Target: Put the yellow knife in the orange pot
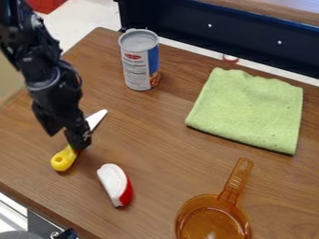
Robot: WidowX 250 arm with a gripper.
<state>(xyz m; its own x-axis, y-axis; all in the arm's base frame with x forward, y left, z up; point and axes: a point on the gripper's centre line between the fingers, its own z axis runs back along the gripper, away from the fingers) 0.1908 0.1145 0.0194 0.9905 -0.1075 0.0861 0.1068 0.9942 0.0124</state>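
The black gripper (pixel 65 141) hangs low over the left part of the brown wooden table (pixel 159 140), its fingers parted by a modest gap; one tip is to the left of the yellow knife (pixel 61 160), the other covers the knife's middle from this angle; nothing appears clamped between them, though whether either finger touches the knife I cannot tell. The knife lies at a slant on the table, its rounded yellow handle toward the near left and its pale blade pointing away to the right, past the gripper.

Just beside the handle, nearer the camera and to the right, is a wedge (pixel 114 185) with a white face and a red outer side; beyond the blade, farther back, a can (pixel 139 60) stands upright, with a grey top and a white and blue label; to the right of the can, a green cloth (pixel 249 109) is spread flat, its edges slightly uneven.

Well apart from the knife, at the near right, sits the see-through orange pot (pixel 188 211), upright, its bowl cut off by the bottom edge of the view and its handle pointing back toward the cloth; behind the table runs a dark blue panel (pixel 218 35); a red object (pixel 45 4) shows at the upper left.
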